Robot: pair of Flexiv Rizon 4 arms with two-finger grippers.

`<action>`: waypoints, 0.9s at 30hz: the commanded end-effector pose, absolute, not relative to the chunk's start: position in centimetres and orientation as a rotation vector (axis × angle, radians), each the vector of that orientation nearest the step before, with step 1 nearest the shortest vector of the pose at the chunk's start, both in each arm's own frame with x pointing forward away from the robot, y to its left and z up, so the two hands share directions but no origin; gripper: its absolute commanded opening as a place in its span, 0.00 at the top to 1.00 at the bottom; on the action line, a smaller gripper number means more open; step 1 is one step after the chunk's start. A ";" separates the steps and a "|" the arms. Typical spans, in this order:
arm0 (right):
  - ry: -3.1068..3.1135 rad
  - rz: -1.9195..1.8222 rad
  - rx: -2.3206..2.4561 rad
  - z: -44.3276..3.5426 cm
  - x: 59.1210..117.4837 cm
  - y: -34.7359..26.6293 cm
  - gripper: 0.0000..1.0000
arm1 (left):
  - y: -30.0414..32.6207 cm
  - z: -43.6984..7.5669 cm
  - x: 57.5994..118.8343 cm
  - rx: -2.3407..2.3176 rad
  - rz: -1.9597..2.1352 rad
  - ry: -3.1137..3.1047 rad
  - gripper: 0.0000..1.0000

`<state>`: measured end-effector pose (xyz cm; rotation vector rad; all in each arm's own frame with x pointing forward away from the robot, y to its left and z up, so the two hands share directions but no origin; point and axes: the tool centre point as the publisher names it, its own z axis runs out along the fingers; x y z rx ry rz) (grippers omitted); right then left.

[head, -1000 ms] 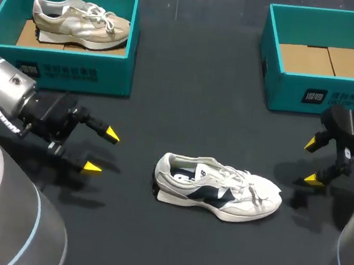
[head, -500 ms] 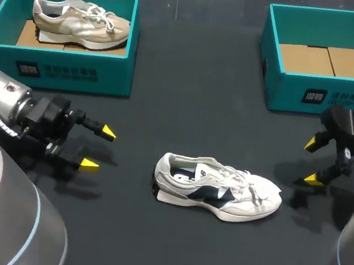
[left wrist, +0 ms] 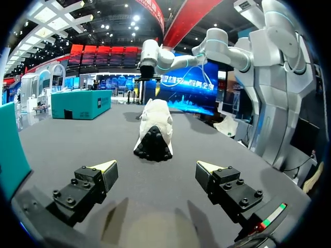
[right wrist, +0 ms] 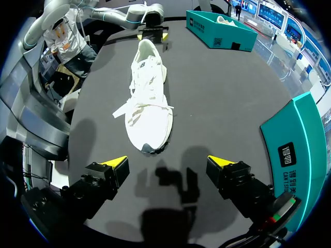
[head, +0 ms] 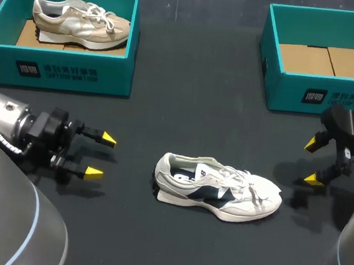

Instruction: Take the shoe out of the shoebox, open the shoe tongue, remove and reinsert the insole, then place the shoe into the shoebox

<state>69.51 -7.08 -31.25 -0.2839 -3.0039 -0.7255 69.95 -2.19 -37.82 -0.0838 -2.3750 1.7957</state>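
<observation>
A white and navy shoe stands upright on the dark table, heel toward my left arm, toe toward my right. My left gripper stands open a short way from the heel; from its wrist the shoe lies straight ahead, heel first. My right gripper is open just past the toe; its wrist view has the shoe ahead of the fingers, toe first. An empty teal shoebox with a cardboard floor sits at the back right, its corner beside my right gripper.
A second teal box at the back left holds a beige shoe. In the right wrist view that box and my left gripper show beyond the white shoe.
My left gripper has dropped lower and turned, drawing slightly back toward me. The right arm and the shoe have stayed where they were.
</observation>
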 end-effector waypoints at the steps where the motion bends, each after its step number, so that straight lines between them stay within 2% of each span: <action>1: -3.007 -0.724 -0.285 -31.2 69.3 -7.1 0.00 | -2.9 -38.0 69.7 -0.085 1.800 -2.387 0.00; 17: -3.007 -0.724 -0.285 -31.2 69.3 -7.1 0.00 | -6.9 -39.1 69.8 -0.105 1.830 -2.379 0.00; 27: -3.007 -0.724 -0.285 -31.2 69.3 -7.1 0.00 | -6.9 -39.1 69.8 -0.105 1.830 -2.379 0.00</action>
